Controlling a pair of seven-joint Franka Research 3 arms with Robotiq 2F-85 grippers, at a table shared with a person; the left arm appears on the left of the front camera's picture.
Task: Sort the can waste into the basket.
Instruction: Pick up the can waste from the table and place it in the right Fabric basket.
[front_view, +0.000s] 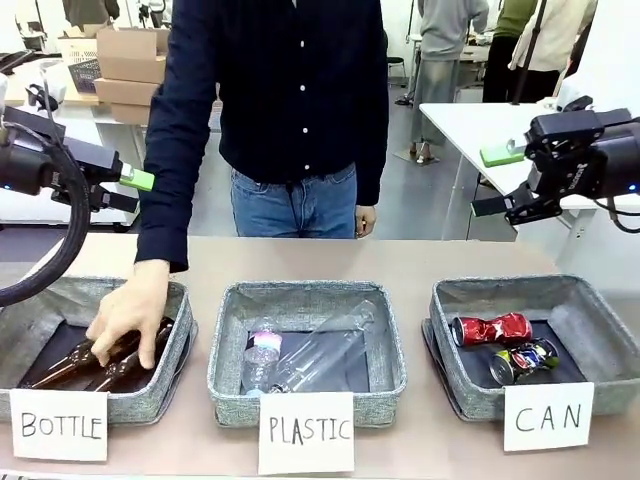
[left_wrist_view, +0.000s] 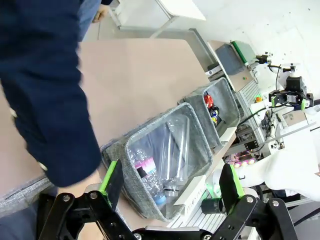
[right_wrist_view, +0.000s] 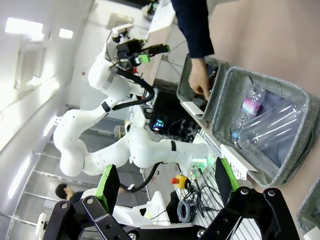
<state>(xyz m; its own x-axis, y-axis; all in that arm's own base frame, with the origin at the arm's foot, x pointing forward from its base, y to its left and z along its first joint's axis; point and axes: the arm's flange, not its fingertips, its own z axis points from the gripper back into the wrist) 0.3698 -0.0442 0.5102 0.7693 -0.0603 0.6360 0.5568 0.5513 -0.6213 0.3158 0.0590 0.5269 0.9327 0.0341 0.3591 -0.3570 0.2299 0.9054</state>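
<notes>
Thin metal, light and easily crushed: both cans, the red can (front_view: 491, 329) and the dark can (front_view: 525, 361), already lie in the basket (front_view: 600, 325) marked CAN, so you'd grip across their round sides, while the left pincer (front_view: 130, 190) and right pincer (front_view: 497, 208) hang wide open, empty.

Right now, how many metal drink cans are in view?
2, both in the grey fabric basket signed CAN: the dented red can toward the far side, the dark printed can nearer the sign. None looks hidden.
</notes>
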